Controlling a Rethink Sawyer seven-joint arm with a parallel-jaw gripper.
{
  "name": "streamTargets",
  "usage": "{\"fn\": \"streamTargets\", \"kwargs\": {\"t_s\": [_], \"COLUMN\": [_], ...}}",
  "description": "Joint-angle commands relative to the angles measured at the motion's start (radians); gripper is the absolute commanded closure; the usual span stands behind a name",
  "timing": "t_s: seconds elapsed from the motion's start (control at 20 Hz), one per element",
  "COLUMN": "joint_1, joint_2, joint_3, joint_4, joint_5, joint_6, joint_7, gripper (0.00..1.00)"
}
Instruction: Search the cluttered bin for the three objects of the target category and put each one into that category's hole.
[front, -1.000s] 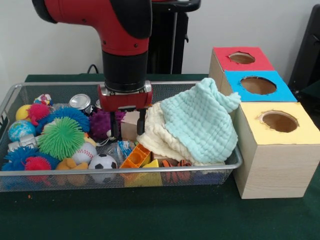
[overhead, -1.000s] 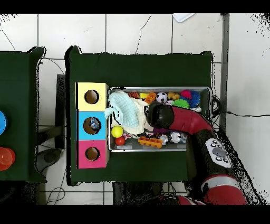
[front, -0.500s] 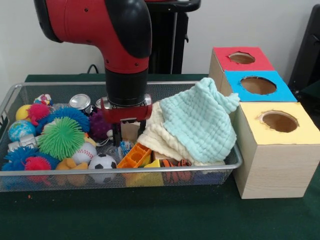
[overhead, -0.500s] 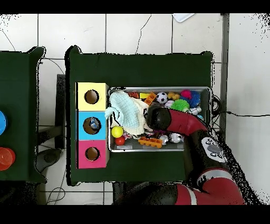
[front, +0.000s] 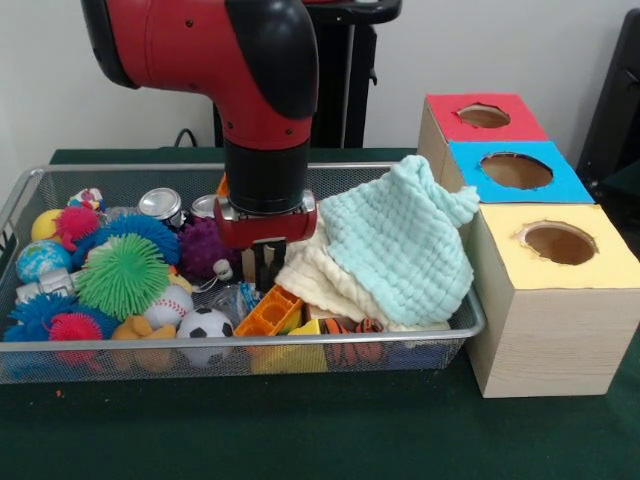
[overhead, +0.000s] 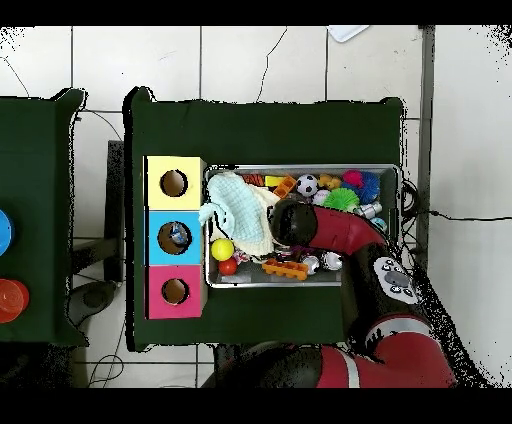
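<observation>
Front view: the bin (front: 470, 322), a shallow wire-mesh basket, sits on the green bench (front: 330, 430) with its right end touching a wooden box with a yellow top (front: 556, 300). Behind that box stand one with a blue top (front: 515, 172) and one with a red top (front: 482, 118), each with a round hole. The red and black arm (front: 262, 110) comes down into the middle of the bin. The gripper (front: 262, 268) hangs just above an orange plastic block (front: 268, 312), beside a heap of pale green and cream cloths (front: 395, 245). Its dark jaws stand close together; whether they clamp anything cannot be told. Two silver cans show near the far rim: one (front: 161, 206) upright left of the arm, another (front: 205, 206) partly hidden behind the gripper housing. A third can cannot be made out. A green spiky ball (front: 123, 275), a purple spiky ball (front: 202, 247), a baseball (front: 170, 305) and a small football (front: 206, 325) fill the left half.

Overhead view: the arm (overhead: 335, 232) covers the bin's centre (overhead: 300, 281); the gripper is hidden beneath it. The three boxes (overhead: 174, 237) line the bin's left end.
</observation>
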Motion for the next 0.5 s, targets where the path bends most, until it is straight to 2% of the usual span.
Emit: {"fn": "streamTargets", "kwargs": {"t_s": [0.05,0.3,0.5], "joint_1": [-0.007,-0.013,0.017], "joint_2": [0.058,0.068,0.005], "joint_3": [0.037,0.045,0.011], "joint_4": [-0.057,-0.070,-0.043], "joint_5": [0.002,-0.002,0.014], "joint_6": [-0.032,-0.039,0.041], "joint_7": [0.142,0.132,0.150], "gripper": [1.00,1.00,1.00]}}
